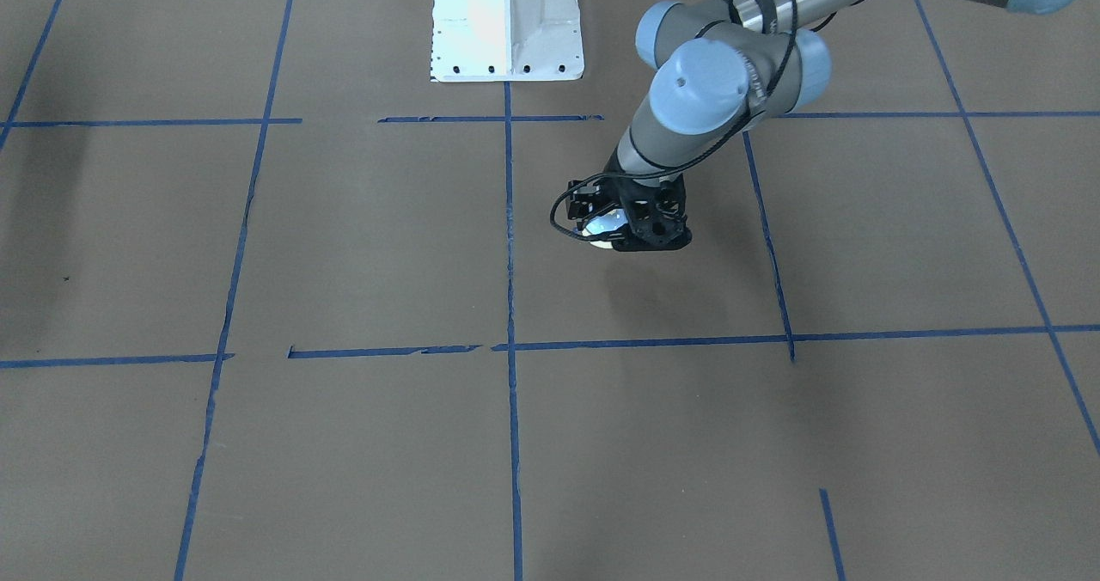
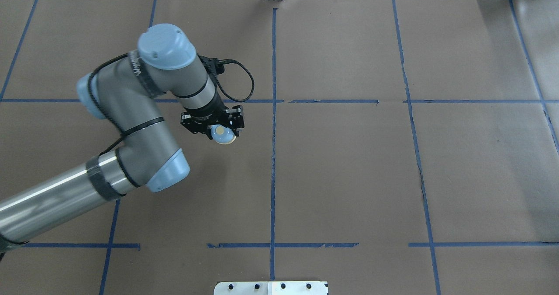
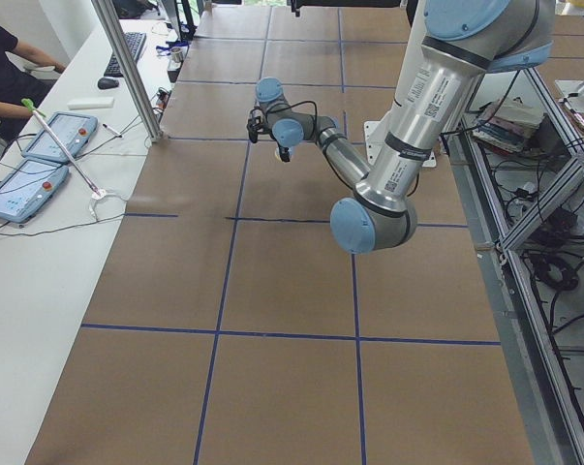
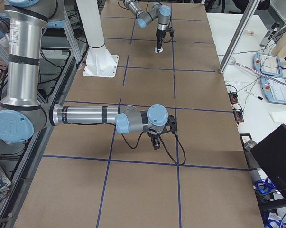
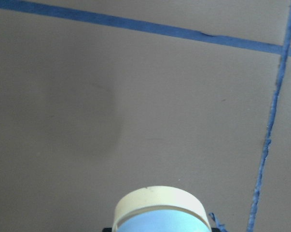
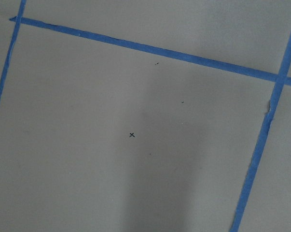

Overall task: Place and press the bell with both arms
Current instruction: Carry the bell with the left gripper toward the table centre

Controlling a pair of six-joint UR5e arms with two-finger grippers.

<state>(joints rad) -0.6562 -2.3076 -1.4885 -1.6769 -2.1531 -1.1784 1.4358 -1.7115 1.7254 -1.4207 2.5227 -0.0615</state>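
Brown paper (image 2: 349,177), marked into squares with blue tape (image 2: 273,177), is spread over the tabletop. The bell (image 2: 223,134) is pinched between the fingers of the left gripper (image 2: 218,130), its cream button turned upward and its cream base ring turned toward the paper. It is held in the robot's left half of the table, just beside the middle tape line and about midway between the robot's edge and the operators' edge. It appears to be carried clear of the paper, since a soft shadow (image 1: 662,297) is cast apart from it. The right gripper (image 4: 155,142) is seen only from the table's right end, low over the paper; whether its fingers are spread or pressed together cannot be told. A small black cross (image 6: 131,135) is seen beneath it.
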